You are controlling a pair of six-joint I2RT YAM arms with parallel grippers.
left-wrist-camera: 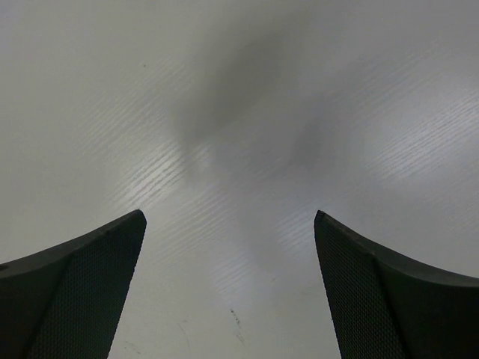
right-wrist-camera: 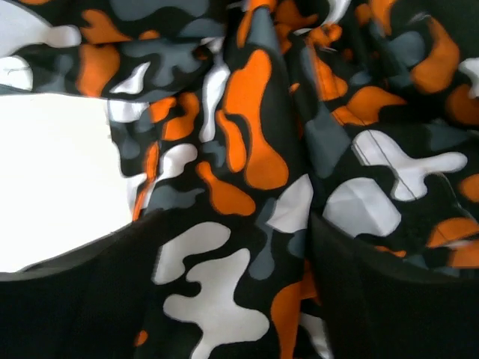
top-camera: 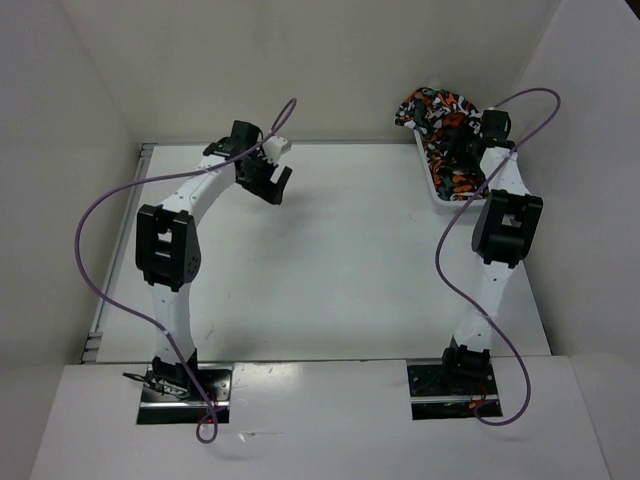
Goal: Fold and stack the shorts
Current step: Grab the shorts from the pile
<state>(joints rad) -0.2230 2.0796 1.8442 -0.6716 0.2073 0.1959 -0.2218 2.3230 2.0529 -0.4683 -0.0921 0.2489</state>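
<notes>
Shorts [right-wrist-camera: 247,149], crumpled, in orange, white, black, grey-teal blotches

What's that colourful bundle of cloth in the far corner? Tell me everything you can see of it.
Those are the shorts: soft cloth printed with orange, white, black and grey blotches. They lie crumpled and unfolded, heaped in a white basket at the table's far right. The right gripper is down among the folds, its fingers apart with creased cloth between them.
</notes>
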